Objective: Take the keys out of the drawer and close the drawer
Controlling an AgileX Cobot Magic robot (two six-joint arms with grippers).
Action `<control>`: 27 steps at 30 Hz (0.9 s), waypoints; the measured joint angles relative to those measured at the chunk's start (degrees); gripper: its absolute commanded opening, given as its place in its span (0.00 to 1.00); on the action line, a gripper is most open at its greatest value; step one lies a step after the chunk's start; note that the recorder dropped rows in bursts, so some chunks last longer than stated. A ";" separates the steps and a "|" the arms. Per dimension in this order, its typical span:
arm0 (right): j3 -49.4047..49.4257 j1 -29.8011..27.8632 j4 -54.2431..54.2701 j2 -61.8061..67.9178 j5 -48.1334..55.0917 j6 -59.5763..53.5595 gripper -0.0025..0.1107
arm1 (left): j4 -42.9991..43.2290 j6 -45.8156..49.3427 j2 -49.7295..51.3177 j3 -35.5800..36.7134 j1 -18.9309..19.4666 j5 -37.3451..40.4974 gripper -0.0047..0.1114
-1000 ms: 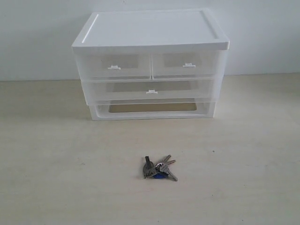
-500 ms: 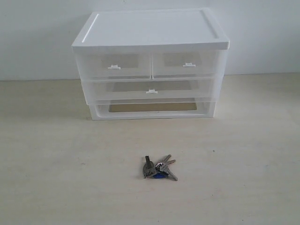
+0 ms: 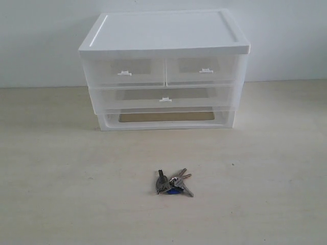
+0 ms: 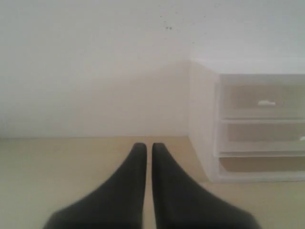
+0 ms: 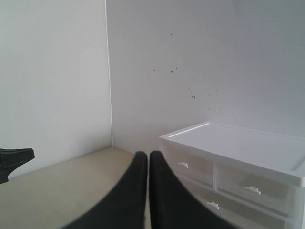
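Only the exterior view shows the keys (image 3: 173,184). They lie on the bare bench (image 3: 61,194), out in front of the white chest (image 3: 163,35) and well apart from it. That view shows no tool at all. The two wrist views show the tools but not the keys.

The wide drawer (image 3: 163,98) sits under the two small drawers (image 3: 125,71) and looks pushed in. The chest stands at the back edge of the bench, close to the wall (image 3: 41,41). The bench is pale. The wall is plain white with a few dark specks.

The left tool (image 4: 147,148) is clenched, its two black fingers almost touching, with nothing between them. The right tool (image 5: 145,155) is clenched the same way and grips nothing. Neither one touches the chest.
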 measured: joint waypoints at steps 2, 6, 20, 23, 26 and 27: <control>0.00 0.00 0.00 0.00 0.00 0.00 0.02 | 0.00 1.15 0.00 0.00 2.29 1.61 0.08; 0.00 0.00 0.00 0.00 0.00 0.00 0.02 | 0.00 3.27 0.00 0.00 4.31 7.71 0.08; 0.00 0.00 0.00 0.00 0.00 0.00 0.02 | 0.58 4.11 0.00 0.00 4.46 13.69 0.08; 0.00 0.00 0.00 0.00 0.00 0.00 0.02 | 0.58 4.11 0.00 0.00 4.46 13.69 0.08; 0.00 0.00 0.00 0.00 0.00 0.00 0.02 | 0.58 4.11 0.00 0.00 4.46 13.69 0.08; 0.00 0.00 0.00 0.00 0.00 0.00 0.02 | 0.58 4.11 0.00 0.00 4.46 13.69 0.08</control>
